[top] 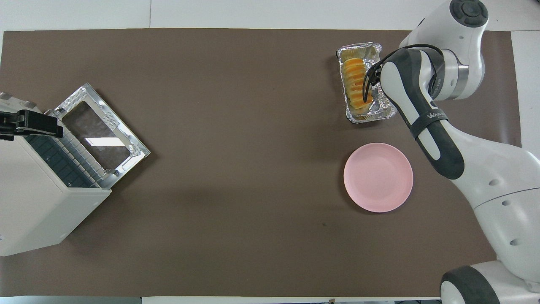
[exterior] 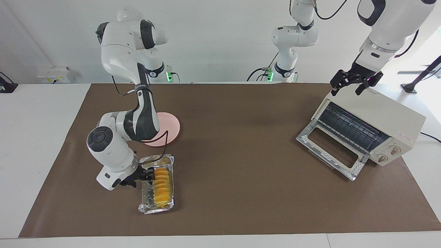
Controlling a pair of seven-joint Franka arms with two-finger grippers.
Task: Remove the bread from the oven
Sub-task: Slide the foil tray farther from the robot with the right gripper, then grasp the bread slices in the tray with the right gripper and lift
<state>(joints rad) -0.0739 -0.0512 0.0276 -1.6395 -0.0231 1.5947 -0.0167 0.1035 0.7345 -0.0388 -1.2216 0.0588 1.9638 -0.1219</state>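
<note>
Facing view: bread [exterior: 162,184], ridged golden-yellow loaf, lies in foil tray [exterior: 146,203] on mat, farther from robots than pink plate [exterior: 172,129]; right gripper [exterior: 146,175] at tray's edge, grip unclear; left gripper [exterior: 355,81] spread over oven [exterior: 386,117], door down.
Overhead view: bread [top: 354,80] fills only part of tray [top: 379,112]; oven [top: 38,202] at left arm's end.

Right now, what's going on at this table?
The golden-yellow ridged bread lies in a crinkled silver foil tray on the brown mat, out of the cream-white toaster oven, whose door hangs open. The right gripper is at the tray's side beside the loaf. The left gripper waits over the oven. A round pink plate sits nearer the robots.
</note>
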